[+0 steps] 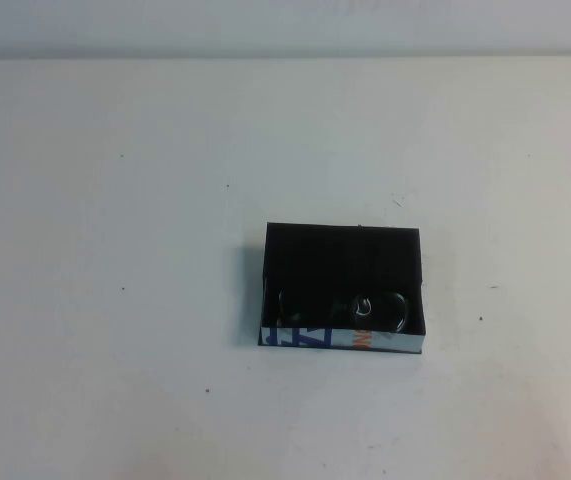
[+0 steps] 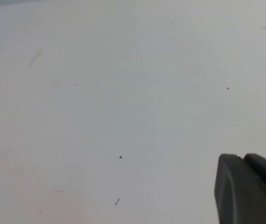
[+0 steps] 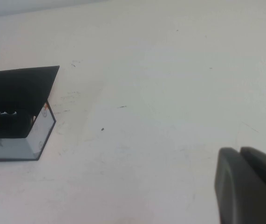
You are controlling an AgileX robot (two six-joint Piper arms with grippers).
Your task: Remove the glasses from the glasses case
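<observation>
The glasses case (image 1: 343,256), a black shallow open box with a white front panel printed in blue and orange, lies right of the table's middle. The black glasses (image 1: 365,308) lie inside it against the front wall. The case also shows in the right wrist view (image 3: 16,88), with a bit of the glasses (image 3: 7,113) inside. My left gripper (image 2: 241,157) hangs over bare table, fingers pressed together. My right gripper (image 3: 239,150) is shut too, over bare table well away from the case. Neither arm shows in the high view.
The white table (image 1: 115,250) carries a few small dark specks. A pale wall runs along its far edge (image 1: 285,55).
</observation>
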